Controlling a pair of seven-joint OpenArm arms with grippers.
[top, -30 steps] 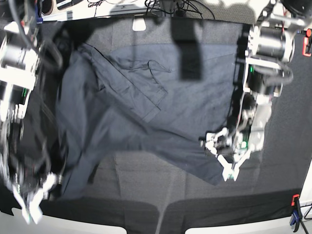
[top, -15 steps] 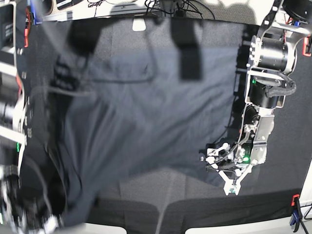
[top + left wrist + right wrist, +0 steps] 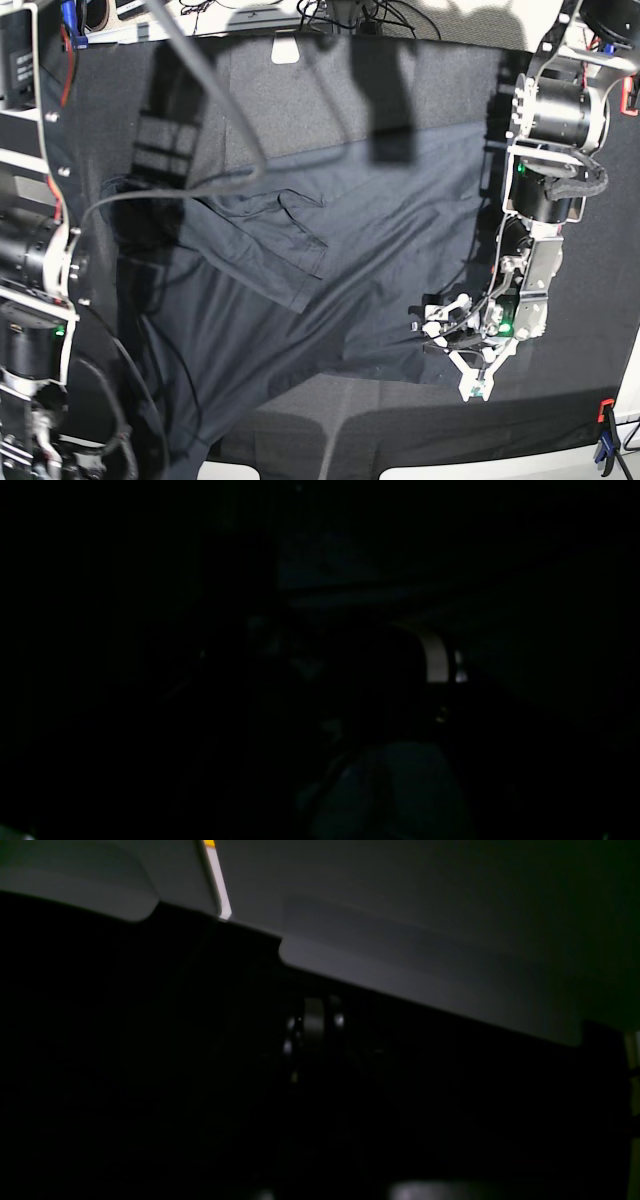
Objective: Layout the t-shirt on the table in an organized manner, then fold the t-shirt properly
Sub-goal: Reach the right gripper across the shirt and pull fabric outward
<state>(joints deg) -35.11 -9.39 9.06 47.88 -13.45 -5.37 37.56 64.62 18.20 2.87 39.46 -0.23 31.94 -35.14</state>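
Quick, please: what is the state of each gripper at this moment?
Left gripper: open, holding nothing, at the t-shirt's edge.
Right gripper: shut; out of the base view, and whether it holds the t-shirt cannot be told.

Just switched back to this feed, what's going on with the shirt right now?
The dark navy-grey fabric t-shirt lies spread but rumpled across the black cloth-covered table, one sleeve folded over on top. The left claw sits at the shirt's lower corner, open and holding nothing. The right arm runs down the other side toward the near table edge, where the shirt runs out of view; its claw is out of the overhead view and shut. Both wrist views are too dark to help.
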